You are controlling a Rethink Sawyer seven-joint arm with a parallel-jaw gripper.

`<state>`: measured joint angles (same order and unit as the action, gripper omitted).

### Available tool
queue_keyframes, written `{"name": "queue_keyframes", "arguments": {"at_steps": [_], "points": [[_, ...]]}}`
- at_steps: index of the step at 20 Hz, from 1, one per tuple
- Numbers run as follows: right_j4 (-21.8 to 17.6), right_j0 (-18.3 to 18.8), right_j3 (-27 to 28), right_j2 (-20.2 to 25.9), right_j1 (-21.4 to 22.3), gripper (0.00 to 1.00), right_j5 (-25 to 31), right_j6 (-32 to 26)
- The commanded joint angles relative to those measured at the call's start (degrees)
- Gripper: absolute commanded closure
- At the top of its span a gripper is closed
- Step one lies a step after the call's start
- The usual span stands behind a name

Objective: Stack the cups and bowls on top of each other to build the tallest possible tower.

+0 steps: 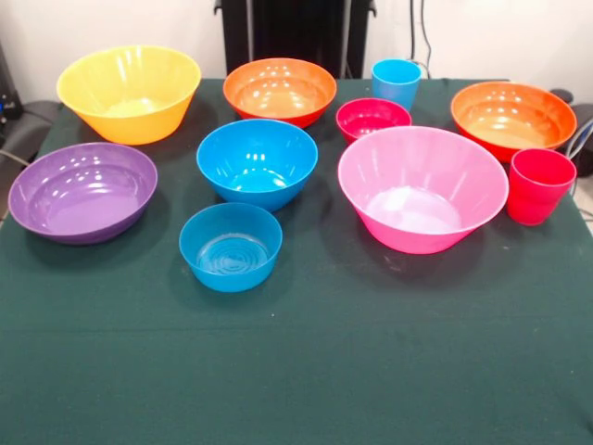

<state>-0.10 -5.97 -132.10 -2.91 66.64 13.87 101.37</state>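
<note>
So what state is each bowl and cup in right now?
Yellow bowl: upright, empty.
Orange-red bowls: upright, empty.
Purple bowl: upright, empty.
Medium blue bowl: upright, unstacked.
Small blue bowl: upright, unstacked.
Magenta-red bowl: upright, unstacked.
Pink bowl: upright, empty.
Light blue cup: upright.
Red cup: upright.

The bowls, among them the pink bowl (422, 185) and purple bowl (82, 192), appear as glossy, smooth plastic with bright reflections. The red cup (538, 185) and light blue cup (397, 82) show smooth plastic walls. The table (296, 371) carries a matt dark green cloth.
</note>
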Motion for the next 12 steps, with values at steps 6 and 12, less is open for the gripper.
{"name": "queue_keyframes", "arguments": {"at_steps": [6, 12], "points": [[-4.59, 4.73, -14.43, 1.56, -10.76, 0.00, -15.88, 12.48], [-8.38, 5.27, -14.97, -1.58, -19.28, 0.00, -25.59, 14.95]]}}
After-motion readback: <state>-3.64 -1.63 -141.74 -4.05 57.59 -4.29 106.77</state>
